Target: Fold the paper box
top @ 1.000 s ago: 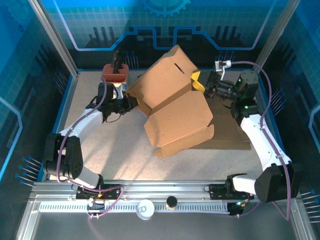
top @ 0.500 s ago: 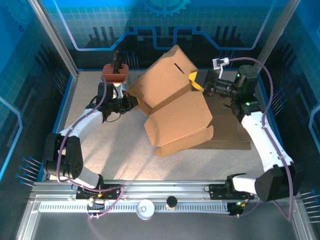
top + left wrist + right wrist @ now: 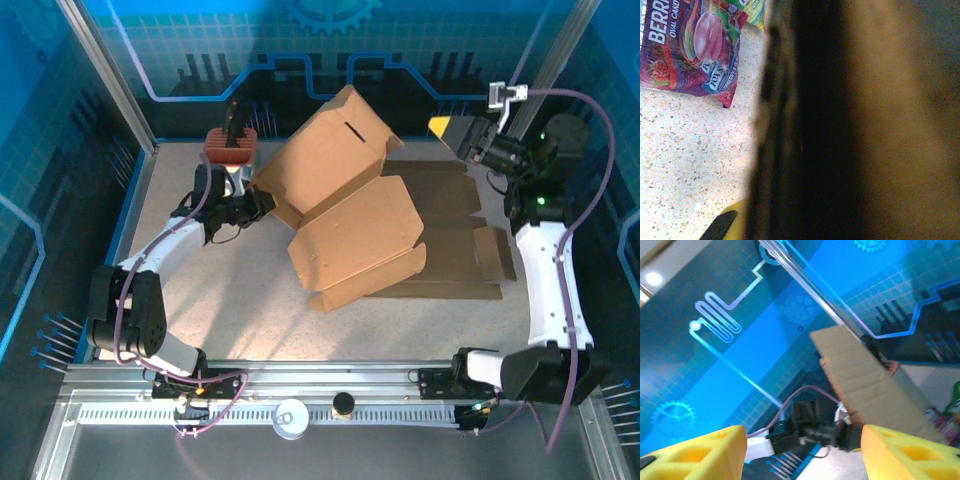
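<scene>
- Top external: the paper box stands half-raised at the middle of the speckled table. Its slotted panel tilts up toward the back wall and a broad flap leans forward and down. The rest of the sheet lies flat on the table to the right.
- The left gripper reaches in from the left. Its jaws are pinched narrow on the box's left edge, low on the raised panel.
- Just behind that gripper, a red ribbed object with a dark piece on top sits near the table's back-left corner.
- The right gripper hangs high at the back right, above the far corner of the flat sheet and well apart from the cardboard. Its yellow fingers point left toward the raised panel.
- Left wrist: brown cardboard of the paper box stands dark and blurred right against the lens, running from top to bottom. One yellow fingertip shows at the bottom edge, touching the cardboard's near side.
- A purple candy bag lies on the table at the upper left, just beside the cardboard's edge.
- Right wrist: the right gripper has its two yellow fingers spread wide, with nothing between them.
- Beyond the fingers, the raised panel of the paper box slants across a blue backdrop. The black end of the left arm meets the panel's lower edge.
</scene>
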You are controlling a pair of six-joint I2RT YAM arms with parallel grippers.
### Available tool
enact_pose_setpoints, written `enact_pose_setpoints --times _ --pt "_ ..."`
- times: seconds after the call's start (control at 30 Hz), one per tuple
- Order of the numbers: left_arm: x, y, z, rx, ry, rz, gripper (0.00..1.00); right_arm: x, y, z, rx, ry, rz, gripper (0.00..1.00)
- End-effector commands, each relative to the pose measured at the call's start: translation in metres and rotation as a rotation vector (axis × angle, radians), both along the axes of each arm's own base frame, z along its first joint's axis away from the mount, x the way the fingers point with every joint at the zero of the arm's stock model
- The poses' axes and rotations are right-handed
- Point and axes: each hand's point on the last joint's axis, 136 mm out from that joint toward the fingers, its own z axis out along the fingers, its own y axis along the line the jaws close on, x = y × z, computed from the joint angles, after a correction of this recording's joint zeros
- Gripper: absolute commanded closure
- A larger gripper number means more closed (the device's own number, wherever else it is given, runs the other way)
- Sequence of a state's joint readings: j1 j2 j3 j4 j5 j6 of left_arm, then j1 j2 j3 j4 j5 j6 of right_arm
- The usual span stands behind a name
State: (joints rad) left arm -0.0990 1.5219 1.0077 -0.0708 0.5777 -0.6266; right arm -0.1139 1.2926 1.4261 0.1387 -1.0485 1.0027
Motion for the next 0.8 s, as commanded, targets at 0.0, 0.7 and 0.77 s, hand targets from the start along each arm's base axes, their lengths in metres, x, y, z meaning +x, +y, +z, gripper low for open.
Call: enact_pose_setpoints --times 0.0,0.7,0.77 --pt "0.003 -0.003 0.013 -0.028 -0.04 -0.036 1.0 0.025 0.011 -0.019 -0.071 -0.004 0.037 0.4" --pt "0.005 -0.006 0.006 -0.013 -0.031 -0.066 1.0 0.051 0.086 -0.075 -0.281 -0.011 0.192 0.52" --pt "0.005 -0.005 0.006 -0.012 -0.029 -0.065 1.0 0.047 0.09 -0.077 -0.303 -0.02 0.195 0.52"
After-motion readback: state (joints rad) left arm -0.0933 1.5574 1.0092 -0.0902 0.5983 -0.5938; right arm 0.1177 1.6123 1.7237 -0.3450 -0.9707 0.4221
